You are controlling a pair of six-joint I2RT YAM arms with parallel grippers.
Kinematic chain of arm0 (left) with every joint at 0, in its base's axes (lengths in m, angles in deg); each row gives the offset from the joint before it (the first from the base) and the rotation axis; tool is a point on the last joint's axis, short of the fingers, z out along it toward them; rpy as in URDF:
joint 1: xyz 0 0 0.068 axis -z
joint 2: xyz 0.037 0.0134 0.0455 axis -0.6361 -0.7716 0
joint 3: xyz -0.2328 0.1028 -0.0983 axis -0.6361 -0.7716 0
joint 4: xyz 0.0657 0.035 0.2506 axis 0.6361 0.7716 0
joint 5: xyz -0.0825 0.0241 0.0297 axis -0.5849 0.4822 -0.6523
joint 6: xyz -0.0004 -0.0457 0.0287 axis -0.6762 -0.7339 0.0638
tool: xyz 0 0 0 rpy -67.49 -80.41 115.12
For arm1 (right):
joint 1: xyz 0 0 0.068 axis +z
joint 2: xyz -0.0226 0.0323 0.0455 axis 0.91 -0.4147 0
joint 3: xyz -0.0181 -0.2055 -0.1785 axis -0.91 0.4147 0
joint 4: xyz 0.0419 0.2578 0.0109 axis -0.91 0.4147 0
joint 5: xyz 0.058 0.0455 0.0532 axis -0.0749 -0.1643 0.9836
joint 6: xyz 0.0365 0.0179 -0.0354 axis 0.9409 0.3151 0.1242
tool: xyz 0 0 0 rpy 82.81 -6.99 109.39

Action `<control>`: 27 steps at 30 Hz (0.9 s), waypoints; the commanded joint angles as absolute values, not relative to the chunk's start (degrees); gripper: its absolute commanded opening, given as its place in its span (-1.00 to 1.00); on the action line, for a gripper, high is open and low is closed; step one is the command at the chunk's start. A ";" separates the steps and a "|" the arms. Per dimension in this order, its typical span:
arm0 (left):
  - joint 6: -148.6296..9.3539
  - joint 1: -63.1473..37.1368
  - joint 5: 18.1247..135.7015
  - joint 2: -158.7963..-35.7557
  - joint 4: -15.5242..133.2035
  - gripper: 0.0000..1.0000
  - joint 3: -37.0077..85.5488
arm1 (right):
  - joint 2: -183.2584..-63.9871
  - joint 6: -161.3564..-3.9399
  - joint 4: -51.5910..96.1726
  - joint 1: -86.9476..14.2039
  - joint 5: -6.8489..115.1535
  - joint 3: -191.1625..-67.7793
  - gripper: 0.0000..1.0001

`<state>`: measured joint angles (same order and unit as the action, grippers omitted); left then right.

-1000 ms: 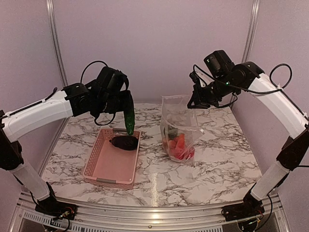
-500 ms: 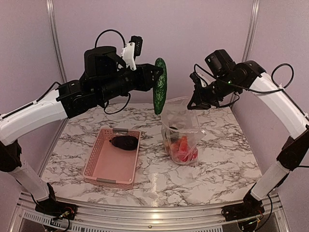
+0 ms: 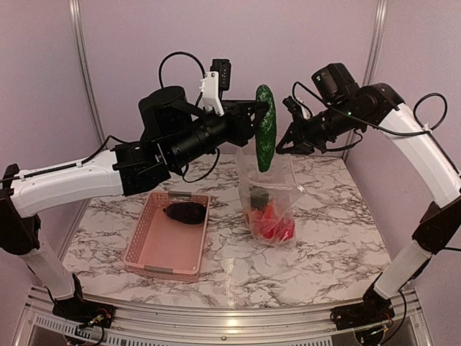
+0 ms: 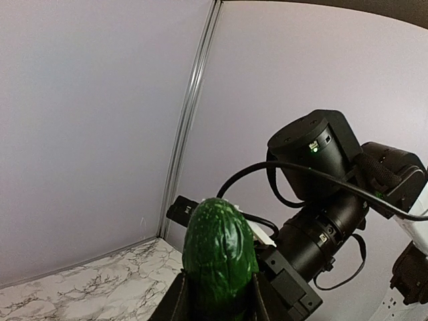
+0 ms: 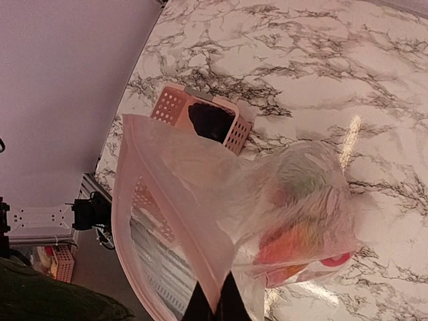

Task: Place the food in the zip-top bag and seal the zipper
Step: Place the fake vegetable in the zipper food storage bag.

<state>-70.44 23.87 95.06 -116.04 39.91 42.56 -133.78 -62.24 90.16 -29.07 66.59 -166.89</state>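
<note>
My left gripper [image 3: 253, 121] is shut on a green cucumber [image 3: 265, 127] and holds it upright right above the mouth of the clear zip-top bag [image 3: 272, 196]. In the left wrist view the cucumber [image 4: 219, 249] sits between my dark fingers [image 4: 175, 304]. My right gripper [image 3: 287, 139] is shut on the bag's upper edge and holds the bag up and open. In the right wrist view the pale pink zipper strip [image 5: 127, 200] rings the open mouth, and red and orange food [image 5: 294, 242] lies in the bag's bottom. A dark purple eggplant [image 3: 186, 212] lies in the pink basket [image 3: 155, 254].
The pink basket stands left of the bag on the marble table [image 3: 338, 238]. It also shows in the right wrist view [image 5: 170, 107] beyond the bag. Purple walls and metal posts [image 3: 81, 58] close the back and sides.
My left arm has carried the cucumber up from over the basket and to the right, to above the bag. My right gripper has lifted the bag's edge a little.
</note>
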 commanded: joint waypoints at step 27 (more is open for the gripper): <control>-70.72 24.48 108.57 -120.36 34.35 0.14 33.19 | -134.61 -60.85 85.53 -28.74 69.36 -164.82 -1.00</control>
<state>-70.86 24.26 106.63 -121.02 32.69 32.81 -134.59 -60.56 88.17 -29.03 68.53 -163.46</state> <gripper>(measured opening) 0.520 0.003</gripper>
